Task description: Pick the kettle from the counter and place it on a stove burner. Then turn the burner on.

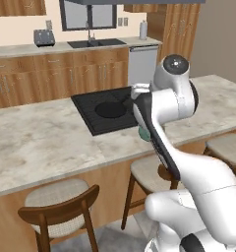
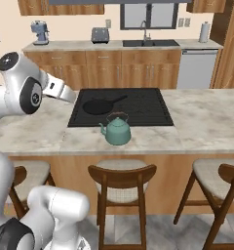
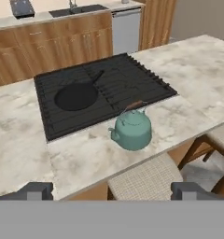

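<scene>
The surface (image 2: pixel 202 122), a wide marbled slab on wooden cabinet fronts, spans the base views. Set flat in it is the black stove (image 2: pixel 138 105), its grates running in square sections; a burner (image 3: pixel 128 84) on the near right side is bare. A black pan (image 2: pixel 97 106) sits on the stove's left part, its long handle pointing toward the middle of the grates.

The arm (image 1: pixel 164 106) rises in front of the surface, its elbow high above the edge in the left base view, where it hides most of the kettle.

Stools (image 2: pixel 121 183) stand tucked under the overhang on the near side.

The kettle (image 2: pixel 116 131) sits upright on the surface just in front of the stove's near edge, close to it but not on the grates, with its spout pointing left in the right base view and its thin brown handle arched over the lid. In the hand view it (image 3: pixel 131 128) lies near the middle, between the stove and the surface's front edge, well apart from the pan.

The pincer (image 3: pixel 114 190) hangs above and short of the kettle, its two dark tips spread wide with nothing between them.
</scene>
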Robot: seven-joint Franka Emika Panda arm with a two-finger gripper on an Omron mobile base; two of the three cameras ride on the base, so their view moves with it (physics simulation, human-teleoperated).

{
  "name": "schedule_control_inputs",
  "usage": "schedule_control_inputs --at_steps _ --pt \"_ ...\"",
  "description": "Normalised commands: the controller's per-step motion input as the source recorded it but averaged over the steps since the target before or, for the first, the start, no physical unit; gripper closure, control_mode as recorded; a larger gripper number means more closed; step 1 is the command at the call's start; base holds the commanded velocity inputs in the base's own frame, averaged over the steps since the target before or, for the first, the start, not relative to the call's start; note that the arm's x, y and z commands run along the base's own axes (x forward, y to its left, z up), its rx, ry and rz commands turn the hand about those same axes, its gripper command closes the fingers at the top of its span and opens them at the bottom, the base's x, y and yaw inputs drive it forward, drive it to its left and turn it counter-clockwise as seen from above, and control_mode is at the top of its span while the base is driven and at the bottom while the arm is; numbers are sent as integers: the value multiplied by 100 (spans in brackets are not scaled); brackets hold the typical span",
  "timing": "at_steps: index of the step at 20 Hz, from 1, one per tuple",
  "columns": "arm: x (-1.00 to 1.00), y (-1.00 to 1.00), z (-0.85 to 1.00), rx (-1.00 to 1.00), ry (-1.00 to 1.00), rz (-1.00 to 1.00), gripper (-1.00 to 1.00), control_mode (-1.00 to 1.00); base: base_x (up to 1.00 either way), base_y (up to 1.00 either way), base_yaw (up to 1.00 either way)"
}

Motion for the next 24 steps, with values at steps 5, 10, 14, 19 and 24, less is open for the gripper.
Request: schedule_control_inputs --at_steps 5,10,14,19,24 --pt "49 -51 0 22 24 -20 -100 -100 0 0 0" --pt "48 -30 -19 13 19 -5 -100 -100 0 0 0" --pt "15 -18 -45 9 7 -3 -100 -100 0 0 0" --pt "8 -19 -52 6 5 -7 -100 -100 0 0 0" --pt "0 -30 -45 1 0 -11 -100 -100 0 0 0"
